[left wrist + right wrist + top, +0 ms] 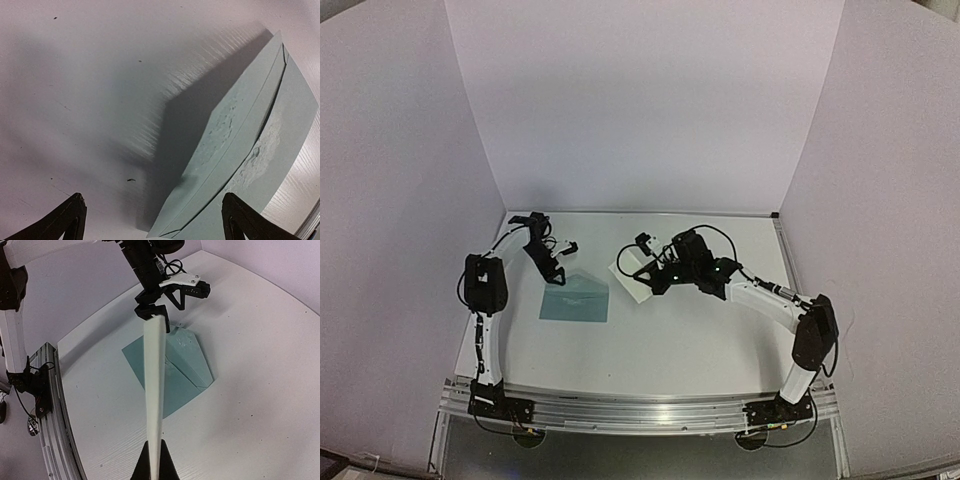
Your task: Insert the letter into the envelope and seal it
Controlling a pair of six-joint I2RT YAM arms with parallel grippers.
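Note:
The pale teal envelope (574,299) lies flat on the white table, left of centre, with its triangular flap (235,135) lifted up off the body. My left gripper (557,274) hovers at the envelope's far edge, jaws wide open (157,222), gripping nothing; the flap's lower end shows between its fingertips (70,217). My right gripper (153,467) is shut on the cream letter (155,375), seen edge-on as a narrow strip reaching toward the envelope (187,367). In the top view the letter (632,272) hangs just right of the envelope.
White walls close in the table (670,350) at the back and both sides. An aluminium rail (640,410) carrying both arm bases runs along the near edge. The left arm's wrist and camera (182,285) stand over the envelope's far end.

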